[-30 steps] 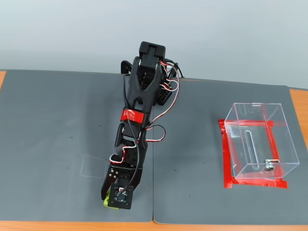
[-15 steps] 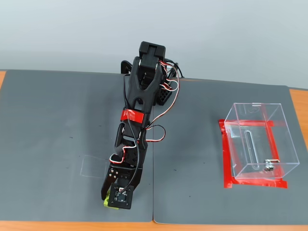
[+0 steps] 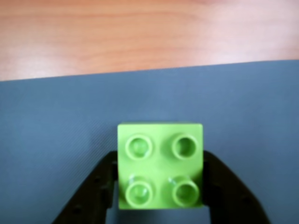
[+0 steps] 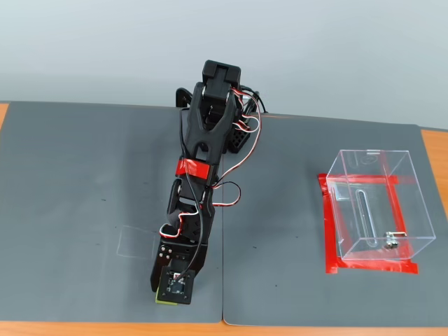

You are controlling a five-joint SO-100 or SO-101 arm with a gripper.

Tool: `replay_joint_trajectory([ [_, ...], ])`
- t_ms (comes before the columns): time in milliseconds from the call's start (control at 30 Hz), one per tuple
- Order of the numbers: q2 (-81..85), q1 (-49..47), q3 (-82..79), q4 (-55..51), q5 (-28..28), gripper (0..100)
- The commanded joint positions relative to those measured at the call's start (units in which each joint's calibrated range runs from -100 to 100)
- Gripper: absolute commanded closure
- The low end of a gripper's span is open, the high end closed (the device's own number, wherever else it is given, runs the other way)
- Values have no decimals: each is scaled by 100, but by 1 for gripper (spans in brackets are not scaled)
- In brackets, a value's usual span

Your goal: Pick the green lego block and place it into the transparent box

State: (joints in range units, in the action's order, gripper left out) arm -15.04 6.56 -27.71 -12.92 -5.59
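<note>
In the wrist view, the hand (image 3: 159, 196) is closed onto the green lego block (image 3: 160, 165): one black finger (image 3: 96, 186) presses against the block's left side and the other against its right side, with no gap visible on either side. The block sits studs-up, all four round studs showing, square to the camera. Beneath it lies the grey mat (image 3: 56, 130), and beyond the mat's edge a strip of wooden tabletop (image 3: 140, 32) runs across the top of the view.

In the fixed view, the arm (image 4: 203, 168) extends from its base at the back of the mat toward the front edge, folded downward so that the hand (image 4: 162, 295) points at the mat near the front border. The wrist camera module covers most of the block; only a thin sliver of the green lego block (image 4: 159, 299) shows at the module's lower left.

The transparent box (image 4: 378, 206) stands well apart, at the right of the fixed view, on a rectangle outlined in red tape (image 4: 329, 231). A small metal latch (image 4: 390, 243) is visible on its near wall. The box interior appears empty.
</note>
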Motion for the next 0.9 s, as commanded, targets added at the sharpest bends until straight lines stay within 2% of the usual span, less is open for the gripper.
replay_joint_trajectory([
  [0, 482, 19, 179, -45, -27, 86],
  [400, 2085, -287, 179, -1381, -37, 87],
  [667, 3102, -995, 179, -2354, -37, 87],
  [867, 3636, -1771, 179, -2692, -37, 87],
])
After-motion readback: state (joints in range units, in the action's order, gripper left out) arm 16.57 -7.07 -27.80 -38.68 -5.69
